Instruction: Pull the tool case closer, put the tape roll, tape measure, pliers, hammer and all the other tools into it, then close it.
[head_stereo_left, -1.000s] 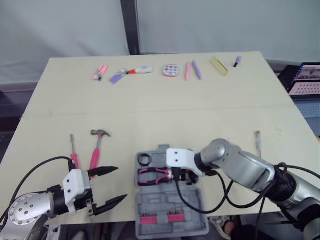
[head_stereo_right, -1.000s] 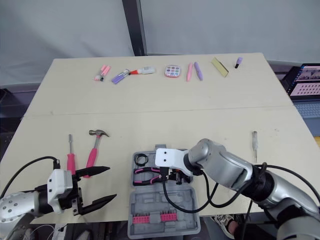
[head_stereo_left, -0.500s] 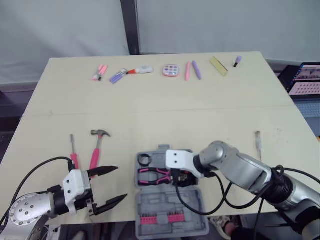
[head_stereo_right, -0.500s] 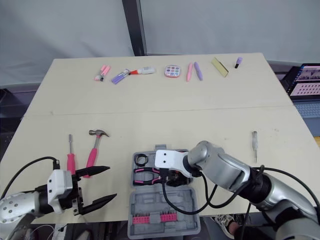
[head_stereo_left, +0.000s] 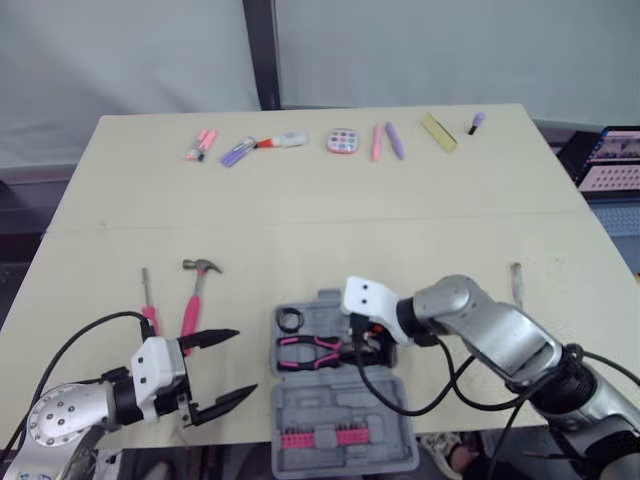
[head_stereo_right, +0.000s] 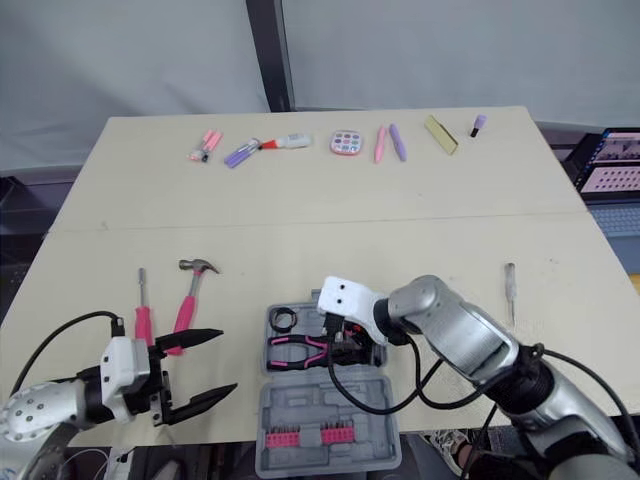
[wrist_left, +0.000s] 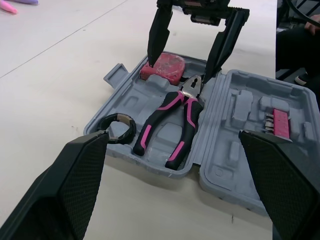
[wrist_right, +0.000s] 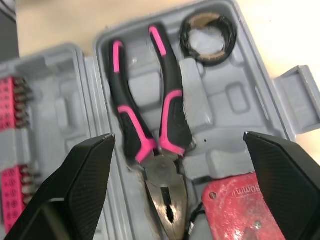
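Jaws wide, the right gripper (wrist_left: 180, 66) hovers over the pliers (wrist_left: 172, 117) bedded in the tool case (head_stereo_left: 345, 405) at 6 o'clock, while the left gripper (head_stereo_left: 245, 362), equally spread, waits near the hammer (head_stereo_left: 193, 300) at 8 o'clock, pointing toward the case.

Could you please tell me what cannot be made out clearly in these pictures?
Tape measure: under the right hand in the head views; cut off by the edge in the right wrist view.
Small items in the far row: too small to identify.
Bit strip: partly behind the left hand in its wrist view.
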